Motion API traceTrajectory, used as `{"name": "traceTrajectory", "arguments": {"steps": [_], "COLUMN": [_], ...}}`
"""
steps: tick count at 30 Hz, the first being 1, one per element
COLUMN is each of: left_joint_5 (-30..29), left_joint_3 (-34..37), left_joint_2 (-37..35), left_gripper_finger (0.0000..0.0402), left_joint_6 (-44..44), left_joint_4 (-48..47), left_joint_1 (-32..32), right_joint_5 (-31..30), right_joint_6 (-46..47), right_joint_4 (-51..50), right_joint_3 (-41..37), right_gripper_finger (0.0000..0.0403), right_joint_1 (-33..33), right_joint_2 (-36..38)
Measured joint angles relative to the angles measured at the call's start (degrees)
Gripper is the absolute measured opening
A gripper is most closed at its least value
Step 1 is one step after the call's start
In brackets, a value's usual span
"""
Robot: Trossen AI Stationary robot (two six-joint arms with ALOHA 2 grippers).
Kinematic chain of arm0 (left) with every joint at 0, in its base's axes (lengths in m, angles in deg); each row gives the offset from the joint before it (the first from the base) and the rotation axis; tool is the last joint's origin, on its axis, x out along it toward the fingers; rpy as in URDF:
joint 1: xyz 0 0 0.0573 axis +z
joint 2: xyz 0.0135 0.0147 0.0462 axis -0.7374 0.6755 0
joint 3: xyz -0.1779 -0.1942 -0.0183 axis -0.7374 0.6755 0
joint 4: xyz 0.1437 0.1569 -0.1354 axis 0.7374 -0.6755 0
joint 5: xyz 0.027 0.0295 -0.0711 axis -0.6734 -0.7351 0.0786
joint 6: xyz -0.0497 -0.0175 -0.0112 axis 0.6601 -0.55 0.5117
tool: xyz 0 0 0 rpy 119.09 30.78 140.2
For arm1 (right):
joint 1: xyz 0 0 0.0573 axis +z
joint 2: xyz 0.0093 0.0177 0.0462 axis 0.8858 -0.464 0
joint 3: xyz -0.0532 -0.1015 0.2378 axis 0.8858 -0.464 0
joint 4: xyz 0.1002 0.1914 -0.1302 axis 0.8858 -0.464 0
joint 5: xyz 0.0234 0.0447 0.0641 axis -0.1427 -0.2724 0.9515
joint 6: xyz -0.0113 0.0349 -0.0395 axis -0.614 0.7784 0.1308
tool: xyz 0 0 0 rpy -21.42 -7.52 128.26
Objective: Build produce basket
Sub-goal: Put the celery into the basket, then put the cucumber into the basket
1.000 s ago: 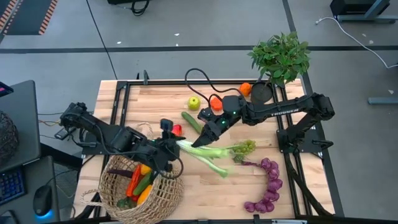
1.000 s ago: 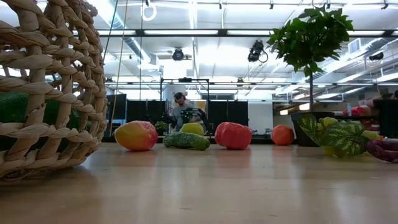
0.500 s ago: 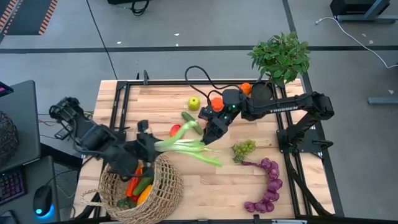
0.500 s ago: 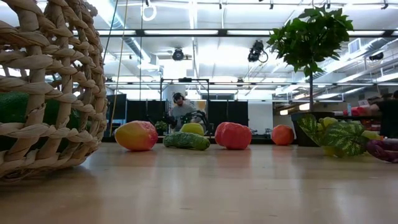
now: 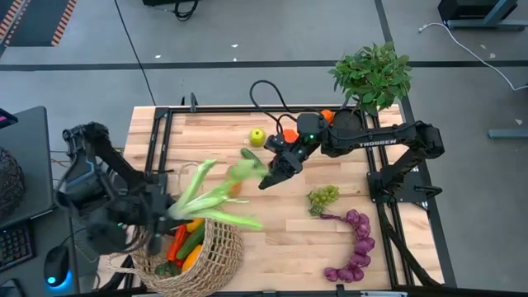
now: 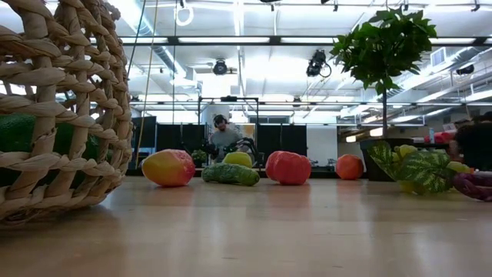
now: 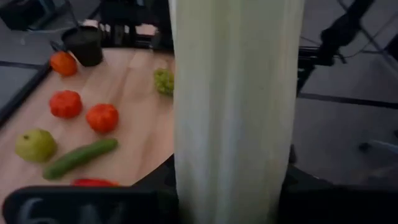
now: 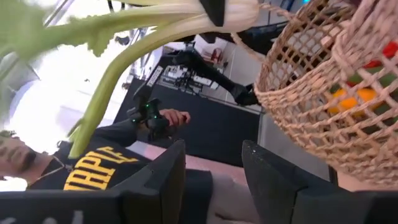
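Leek [image 5: 210,194], long, pale-stalked with green leaves, hangs gripped in my left tool [image 5: 153,216] over the round tan wicker basket [image 5: 216,257] at the bench's [image 5: 272,239] front-left corner in the high view; right tool [image 5: 266,179], fingers parted and empty, hovers mid-bench. Best lowered stalk-first, clear of the rim.

Low view: one basket, one cucumber [image 6: 231,174].

Left wrist view: two red tomatoes [image 7: 66,104].

Right wrist view: basket already holds produce.

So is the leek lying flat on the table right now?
No, the leek is up in the air, held by the left gripper over the edge of the basket.
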Motion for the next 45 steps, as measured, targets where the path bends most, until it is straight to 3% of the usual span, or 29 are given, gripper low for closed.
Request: {"name": "traceTrajectory", "arguments": {"steps": [6, 11, 18, 32, 40, 45], "left_joint_5": [-0.6, -8.1, -8.1, -4.0, 6.4, 4.7], "left_joint_3": [0.0, 2.7, 7.6, 9.6, 9.9, 9.9], "left_joint_2": [-0.2, -0.2, -0.2, -0.1, 0.3, 0.7], "left_gripper_finger": [0.0110, 0.0116, 0.0158, 0.0317, 0.0321, 0.0309], "left_joint_6": [15.2, 29.2, 47.2, 44.1, 44.0, 44.6], "left_joint_4": [-8.2, -14.7, -14.9, -14.5, -14.6, -12.9], "left_joint_1": [-8.8, -14.8, -11.1, -10.3, -8.1, -7.6], "right_joint_5": [-3.5, -6.4, -10.5, -13.4, -13.3, -12.2], "right_joint_6": [0.1, 0.0, 1.8, 2.1, 1.5, 0.3], "right_joint_4": [0.4, 0.4, 0.4, 0.3, 0.3, 0.1], "right_joint_3": [0.0, 0.0, 0.0, 0.0, 0.0, 0.0], "right_gripper_finger": [0.0165, 0.0165, 0.0165, 0.0165, 0.0165, 0.0165], "right_joint_1": [0.4, 0.7, 1.8, 4.6, 4.9, 4.9], "right_joint_2": [0.0, 0.0, 0.0, 0.0, 0.0, 0.0]}}
